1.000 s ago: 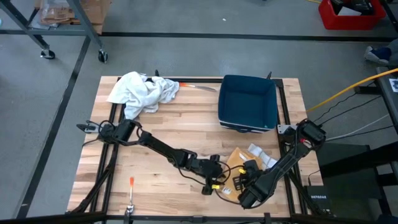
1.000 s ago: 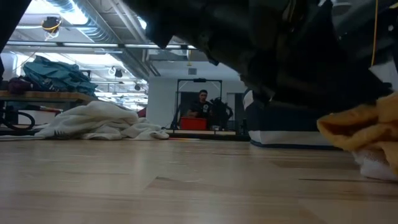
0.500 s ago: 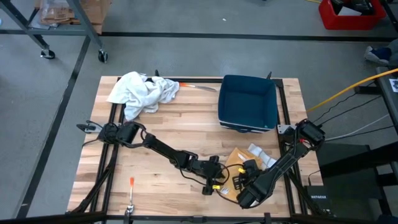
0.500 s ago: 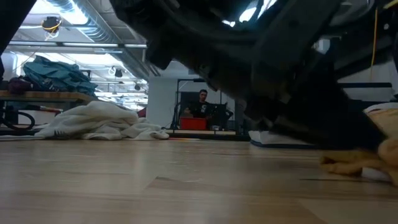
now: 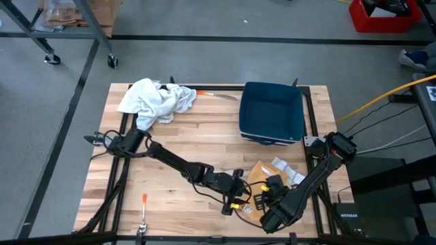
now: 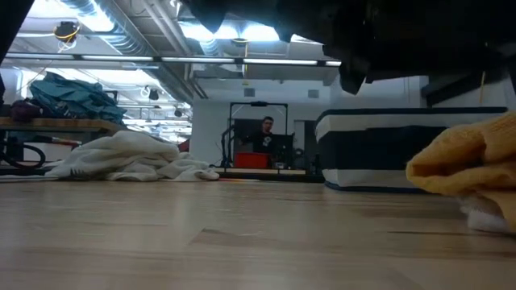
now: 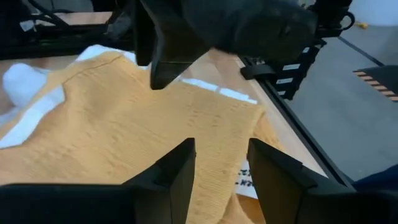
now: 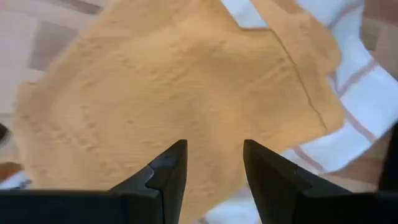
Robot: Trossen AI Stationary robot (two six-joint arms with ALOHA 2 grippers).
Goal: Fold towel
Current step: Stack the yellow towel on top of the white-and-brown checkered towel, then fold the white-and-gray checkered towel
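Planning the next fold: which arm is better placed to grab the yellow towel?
Hard to call. The left gripper and right gripper both hang open over the yellow towel, from opposite sides. The right's view is all towel, so perhaps right.

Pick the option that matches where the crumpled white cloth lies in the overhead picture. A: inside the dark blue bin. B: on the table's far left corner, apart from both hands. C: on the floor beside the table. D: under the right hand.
B: the white cloth sits heaped on the table's far left corner, well away from the left hand and right hand, which are over the yellow towel.
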